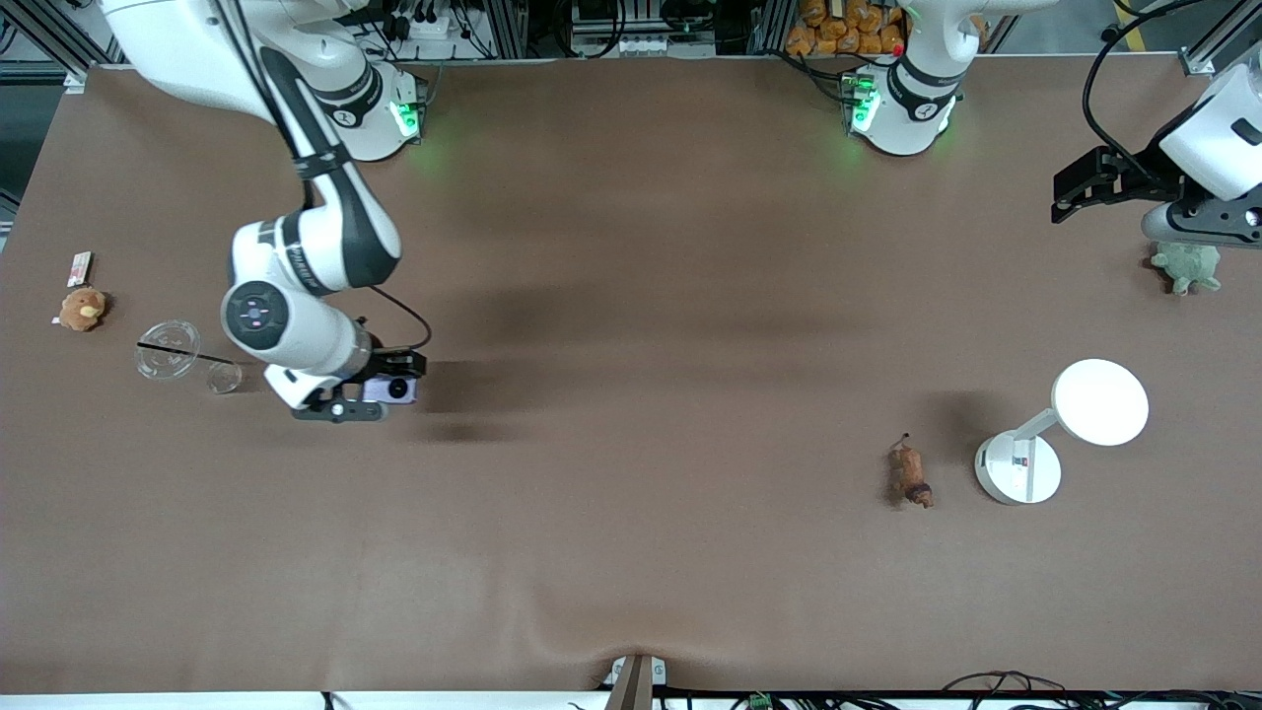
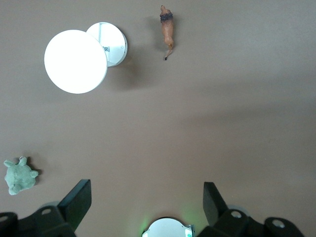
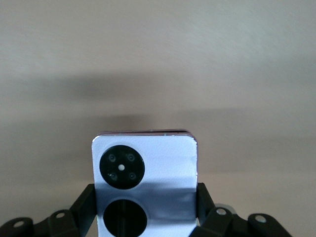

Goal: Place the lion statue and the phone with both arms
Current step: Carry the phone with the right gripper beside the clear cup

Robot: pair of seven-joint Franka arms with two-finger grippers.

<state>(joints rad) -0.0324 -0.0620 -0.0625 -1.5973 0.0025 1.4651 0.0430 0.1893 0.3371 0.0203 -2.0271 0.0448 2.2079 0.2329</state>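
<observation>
right gripper (image 1: pixel 380 392): clamped on phone (image 1: pixel 390 389), above table toward right arm's end | left gripper (image 2: pixel 145 197): jaws wide, empty, waiting over left-arm edge | lion statue (image 1: pixel 908 474): on table beside white lamp (image 1: pixel 1065 426)

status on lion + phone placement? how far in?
Nothing looks placed yet. In hand: the right gripper is shut on the phone, carried above the table toward the right arm's end. Left to do: the lion statue lies untouched on the table beside the white lamp; the left gripper is open and empty, above the green plush toy.
</observation>
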